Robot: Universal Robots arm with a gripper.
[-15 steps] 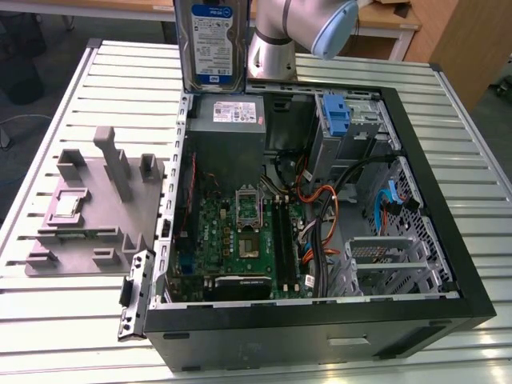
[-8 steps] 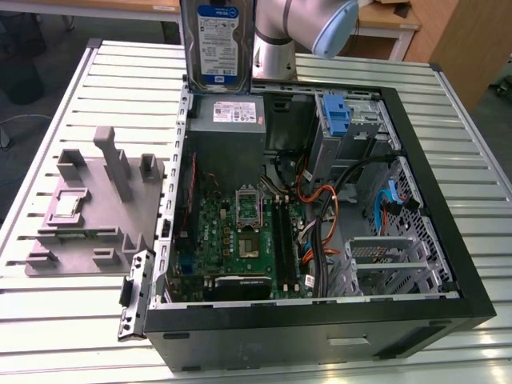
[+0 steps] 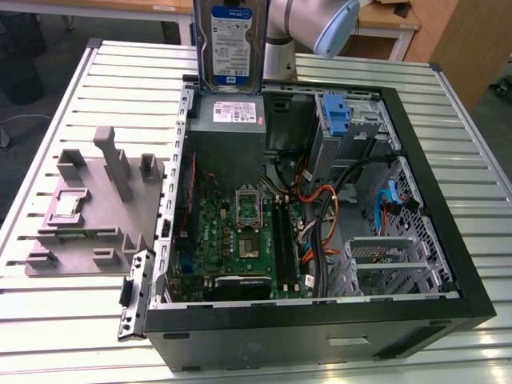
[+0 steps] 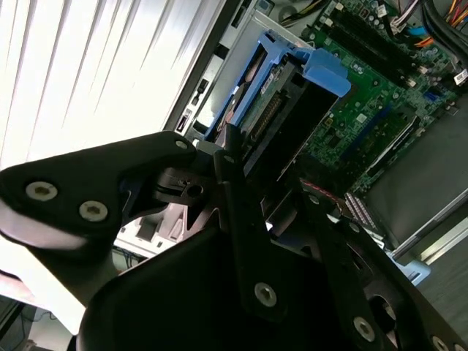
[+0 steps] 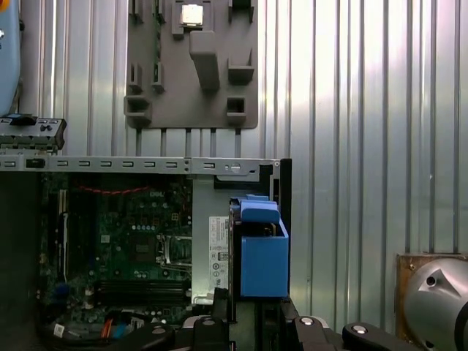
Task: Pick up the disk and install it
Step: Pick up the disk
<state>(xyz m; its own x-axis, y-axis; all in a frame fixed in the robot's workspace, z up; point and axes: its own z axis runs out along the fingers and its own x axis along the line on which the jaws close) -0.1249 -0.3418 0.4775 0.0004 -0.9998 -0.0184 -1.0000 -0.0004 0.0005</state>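
The disk (image 3: 233,44) hangs upright above the far edge of the open computer case (image 3: 448,240), its white-and-blue label facing the exterior view. In both wrist views it is seen edge-on, with its blue plastic rail (image 5: 263,259) towards the camera. My gripper (image 4: 272,194) is shut on the disk (image 4: 281,110), one black finger (image 4: 241,212) on each side. In the first wrist view my gripper (image 5: 256,318) holds it over the case's corner, beside the grey power-supply box (image 5: 212,248).
The case lies open on a slatted metal table (image 3: 72,320), showing a green motherboard (image 3: 240,240), cables and a blue bracket (image 3: 339,116) in the drive bay. A grey fixture plate (image 3: 96,200) sits on the exterior view's left. The arm (image 3: 316,24) rises behind the case.
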